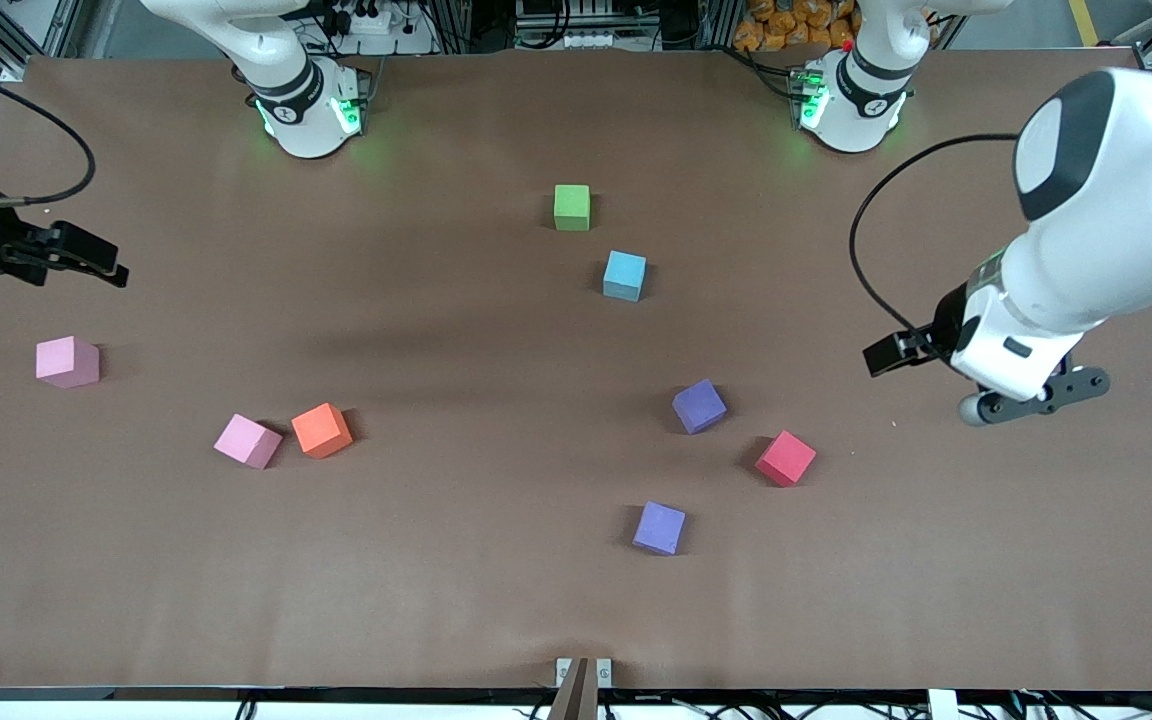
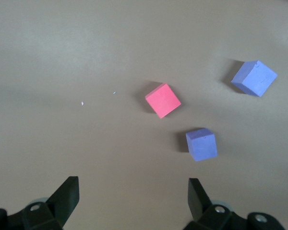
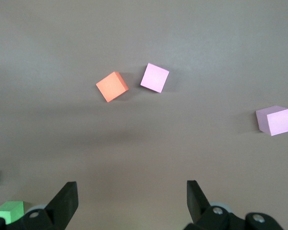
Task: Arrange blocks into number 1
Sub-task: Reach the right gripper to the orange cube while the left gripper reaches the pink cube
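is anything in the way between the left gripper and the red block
Nothing visible. The left gripper hangs open over bare table at the left arm's end, and the red block sits in the open, apart from the nearest purple block.

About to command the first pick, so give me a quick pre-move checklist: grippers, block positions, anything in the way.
1. Left gripper open, empty, over bare table at its own end: ok.
2. Right gripper open, empty: ok.
3. Green block and light blue block apart, free to grasp: ok.
4. Red block and two purple blocks lie separate: ok.
5. Orange block close beside a pink cube; finger clearance: cannot tell.
6. Number 1 formed: not ok.
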